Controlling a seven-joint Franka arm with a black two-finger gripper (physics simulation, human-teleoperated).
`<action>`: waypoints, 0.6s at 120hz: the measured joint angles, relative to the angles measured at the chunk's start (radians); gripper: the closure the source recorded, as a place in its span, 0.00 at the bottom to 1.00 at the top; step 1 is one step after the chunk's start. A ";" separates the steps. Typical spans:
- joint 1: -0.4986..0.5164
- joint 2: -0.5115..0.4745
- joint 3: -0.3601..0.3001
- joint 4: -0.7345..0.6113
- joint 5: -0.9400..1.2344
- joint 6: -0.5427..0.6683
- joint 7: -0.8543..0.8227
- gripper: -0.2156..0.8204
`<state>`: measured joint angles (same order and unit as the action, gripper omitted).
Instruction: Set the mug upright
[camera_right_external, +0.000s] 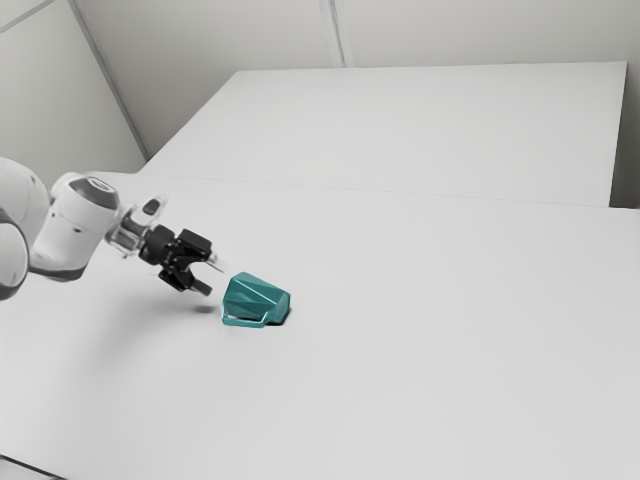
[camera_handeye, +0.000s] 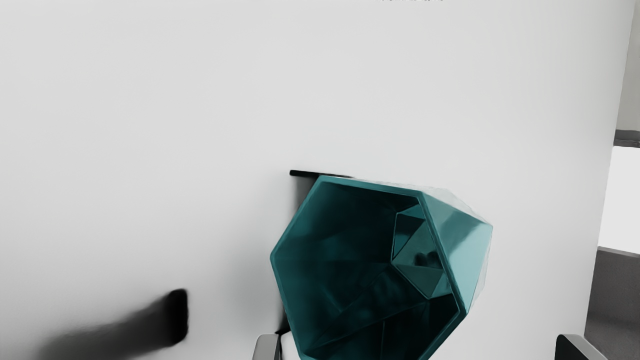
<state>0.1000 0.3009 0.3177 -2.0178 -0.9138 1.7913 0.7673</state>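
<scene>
The teal faceted mug (camera_right_external: 257, 297) lies on its side on the table in the exterior view, its handle low on the side nearest that camera. Just to the exterior view's left of it, the black gripper (camera_right_external: 214, 279) points toward the mug with its two fingers apart. In the wrist view the mug's open mouth faces the hand, showing the dark inside and the rim of the mug (camera_handeye: 445, 260). At that view's bottom edge the fingertips of the gripper (camera_handeye: 419, 347) stand wide apart, not closed on anything. The mug's base is hidden there.
The white table (camera_right_external: 430, 330) extends around the mug, with a raised pale panel or surface (camera_right_external: 430, 130) behind it. A dark shadow lies on the table (camera_handeye: 150, 125) beside the gripper in the wrist view. A table edge runs past the far finger there.
</scene>
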 joint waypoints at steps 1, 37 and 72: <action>0.000 0.001 -0.001 0.000 -0.002 0.000 0.003 0.21; -0.009 0.026 -0.040 0.007 -0.056 0.006 0.081 0.21; -0.017 0.046 -0.072 0.005 -0.088 0.010 0.128 0.26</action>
<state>0.0833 0.3466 0.2456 -2.0125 -1.0014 1.8016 0.8949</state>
